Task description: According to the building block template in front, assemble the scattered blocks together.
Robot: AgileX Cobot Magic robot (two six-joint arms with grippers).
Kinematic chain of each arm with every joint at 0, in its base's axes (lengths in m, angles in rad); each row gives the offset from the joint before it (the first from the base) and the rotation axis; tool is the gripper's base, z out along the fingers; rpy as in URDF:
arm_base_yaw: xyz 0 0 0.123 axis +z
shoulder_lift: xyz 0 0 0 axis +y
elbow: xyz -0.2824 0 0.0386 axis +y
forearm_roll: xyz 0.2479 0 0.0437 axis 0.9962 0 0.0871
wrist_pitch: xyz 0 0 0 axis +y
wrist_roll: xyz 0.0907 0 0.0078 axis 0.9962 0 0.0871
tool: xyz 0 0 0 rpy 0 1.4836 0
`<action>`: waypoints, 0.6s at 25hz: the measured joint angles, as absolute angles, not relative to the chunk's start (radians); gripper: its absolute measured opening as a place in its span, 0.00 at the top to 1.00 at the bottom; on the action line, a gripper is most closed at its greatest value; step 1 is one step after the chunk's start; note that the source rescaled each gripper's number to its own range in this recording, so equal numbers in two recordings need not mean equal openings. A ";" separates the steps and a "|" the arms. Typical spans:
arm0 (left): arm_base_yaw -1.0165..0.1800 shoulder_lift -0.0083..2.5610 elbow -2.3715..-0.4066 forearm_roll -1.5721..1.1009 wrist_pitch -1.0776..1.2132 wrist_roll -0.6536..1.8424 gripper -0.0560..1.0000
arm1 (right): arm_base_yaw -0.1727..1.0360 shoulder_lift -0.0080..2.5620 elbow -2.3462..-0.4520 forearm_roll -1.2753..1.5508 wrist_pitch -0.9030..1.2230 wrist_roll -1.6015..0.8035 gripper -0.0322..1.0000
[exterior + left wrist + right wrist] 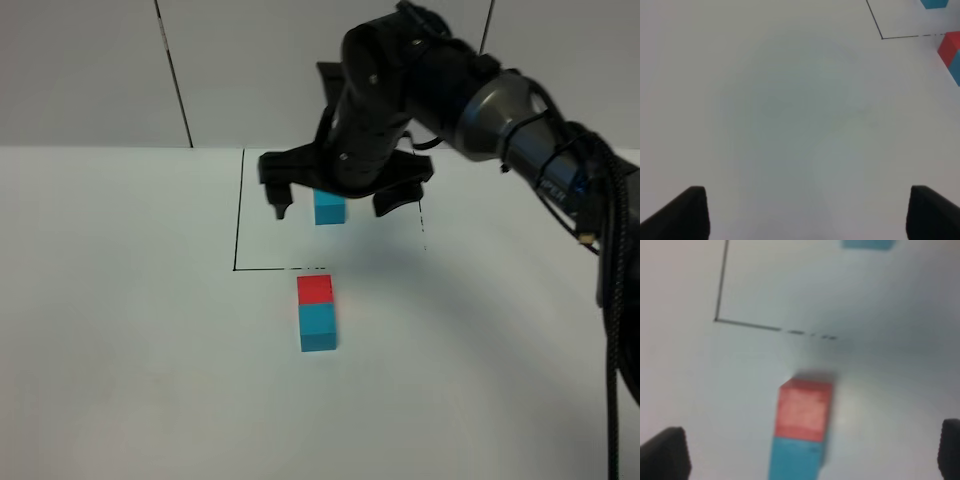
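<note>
A red cube (315, 289) and a cyan cube (318, 327) lie end to end and touching on the white table, just in front of a black-lined square (238, 210). They also show in the right wrist view, red (804, 410) and cyan (795, 460). Inside the square a smaller-looking cyan cube (329, 208) of the template shows; its red part is hidden behind my right gripper. My right gripper (333, 210) hangs open and empty above the table, over the square. My left gripper (808, 215) is open and empty over bare table.
The right arm (500, 100) reaches in from the right across the middle. The left arm is out of the exterior view. The left wrist view catches the square's corner (882, 36) and the red cube's edge (950, 46).
</note>
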State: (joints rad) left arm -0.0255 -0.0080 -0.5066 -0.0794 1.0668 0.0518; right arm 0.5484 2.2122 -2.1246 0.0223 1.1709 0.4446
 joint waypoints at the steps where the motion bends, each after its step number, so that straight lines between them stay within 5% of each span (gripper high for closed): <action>1: -0.025 -0.008 -0.507 -0.079 1.067 0.052 0.31 | 0.511 2.208 -2.125 0.022 1.175 0.430 0.00; 9: -0.025 -0.008 -0.507 -0.079 1.067 0.052 0.31 | 0.256 2.107 -1.975 0.000 1.194 0.256 0.00; 15: -0.025 -0.008 -0.507 -0.079 1.067 0.052 0.31 | 0.118 1.883 -1.634 0.000 1.082 0.217 0.00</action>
State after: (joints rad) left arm -0.0255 -0.0080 -0.5066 -0.0794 1.0668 0.0518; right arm 0.1179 1.8831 -1.6344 0.0000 1.0823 0.2174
